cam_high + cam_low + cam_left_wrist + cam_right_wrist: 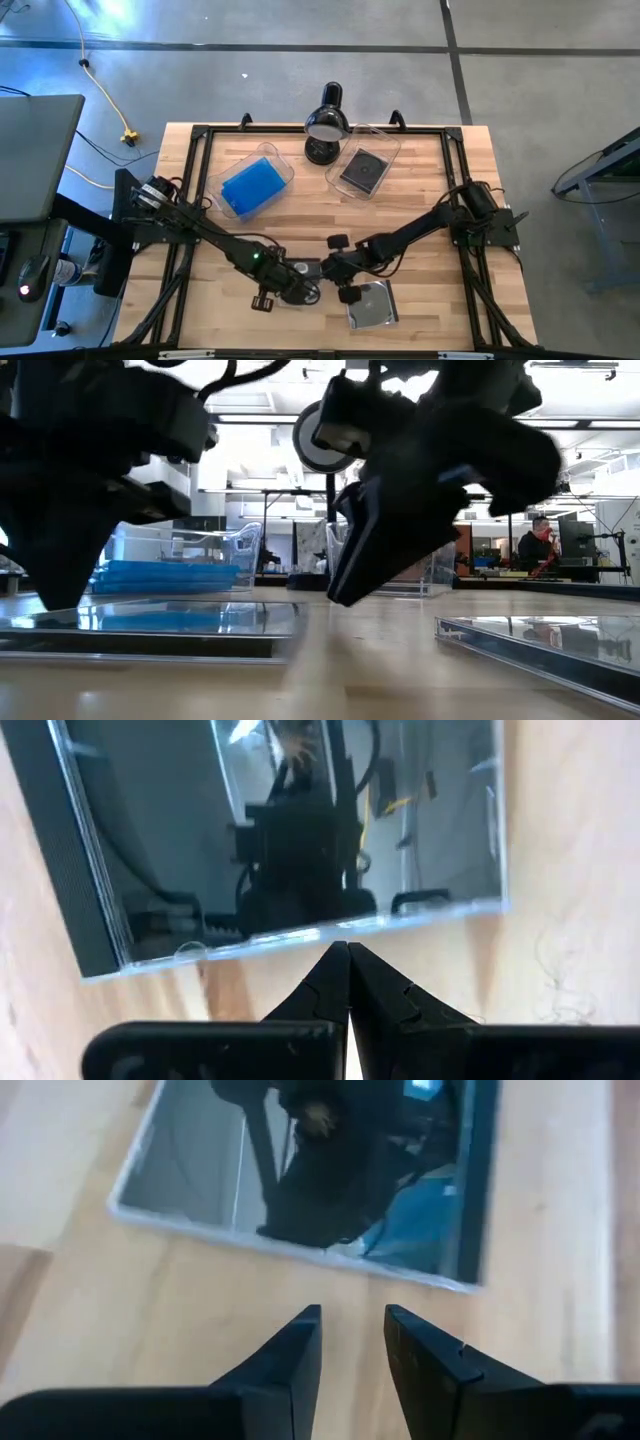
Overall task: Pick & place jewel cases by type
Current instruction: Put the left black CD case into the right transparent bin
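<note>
A clear jewel case [306, 268] lies flat on the wooden table between my two grippers; it also shows in the low view [150, 622]. My left gripper [346, 952] is shut, its tips at that case's edge [330, 932]. My right gripper [352, 1320] is open, holds nothing, and hangs just short of the same case [300, 1180]. A second clear jewel case [372, 305] lies flat near the table's front edge. At the back, a tub [250, 185] holds blue jewel cases and another tub [362, 168] holds a dark one. My left gripper points steeply down with its shut tips at the clear jewel case's edge [330, 932], beside the table top. I cannot tell whether the tips touch the case. The case lies flat on the table.
A black desk lamp [325, 125] stands at the back between the two tubs. A black metal frame [200, 135] runs around the table top. Bare wood lies in the table's middle [330, 215]. A person [545, 545] sits far off in the room behind.
</note>
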### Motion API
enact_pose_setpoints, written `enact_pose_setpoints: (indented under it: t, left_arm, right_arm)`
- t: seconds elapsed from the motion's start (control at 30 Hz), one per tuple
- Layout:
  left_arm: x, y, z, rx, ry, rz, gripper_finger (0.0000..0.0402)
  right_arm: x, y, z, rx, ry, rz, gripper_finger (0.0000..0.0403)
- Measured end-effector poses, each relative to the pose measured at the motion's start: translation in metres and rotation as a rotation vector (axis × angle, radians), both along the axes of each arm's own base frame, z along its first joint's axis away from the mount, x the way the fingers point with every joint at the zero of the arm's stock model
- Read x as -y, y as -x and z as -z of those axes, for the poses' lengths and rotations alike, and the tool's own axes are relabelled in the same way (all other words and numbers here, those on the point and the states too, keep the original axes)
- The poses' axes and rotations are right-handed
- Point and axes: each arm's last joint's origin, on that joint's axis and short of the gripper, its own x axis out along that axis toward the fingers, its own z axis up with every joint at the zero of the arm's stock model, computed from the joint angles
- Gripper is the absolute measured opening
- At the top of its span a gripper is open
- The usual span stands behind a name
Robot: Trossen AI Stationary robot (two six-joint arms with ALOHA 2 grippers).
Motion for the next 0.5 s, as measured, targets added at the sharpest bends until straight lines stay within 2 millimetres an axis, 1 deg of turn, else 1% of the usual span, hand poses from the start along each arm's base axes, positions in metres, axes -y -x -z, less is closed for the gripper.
enact_pose_setpoints:
  t: [0.17, 0.27, 0.5]
  left_arm:
    - [0.004, -0.008, 0.001, 0.078, 0.012, 0.018, 0.0]
    - [0.005, -0.011, 0.004, 0.086, 0.015, 0.018, 0.0]
    - [0.005, -0.012, 0.008, 0.08, -0.003, 0.014, 0.0]
  right_arm:
    - [-0.004, 0.001, 0.0, -0.002, -0.046, 0.008, 0.0108]
    - [-0.004, 0.0, 0.004, -0.022, -0.077, 0.056, 0.0108]
    - [-0.005, 0.002, 0.012, -0.056, -0.075, 0.076, 0.0108]
